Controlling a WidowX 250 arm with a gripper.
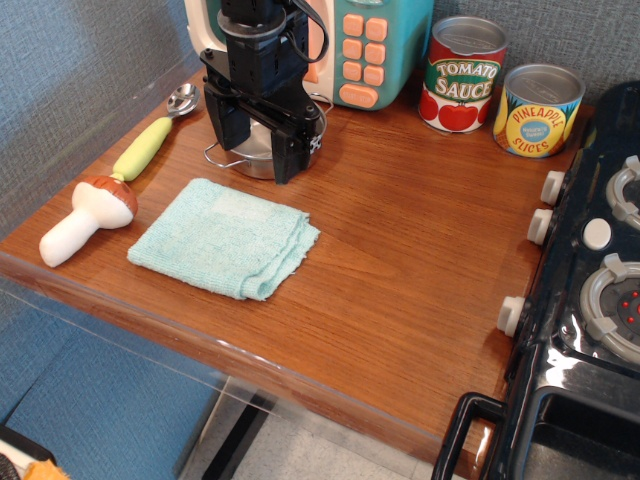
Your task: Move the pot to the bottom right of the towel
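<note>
Gripper (258, 142) sits low over the pot (256, 152) at the counter's back, behind the towel (222, 236), fingers spread either side of the rim and not visibly pinching it yet. Good execution likely means closing squarely on the rim, lifting clear of the cloth, then carrying forward-right to the bare wood off the towel's near-right corner. Surface is a glossy wooden counter (400, 260) with a toy microwave (365, 45) behind, two cans (462, 75), spoon (150, 140) and mushroom (85, 215) left, and a stove (590, 300) right.
</note>
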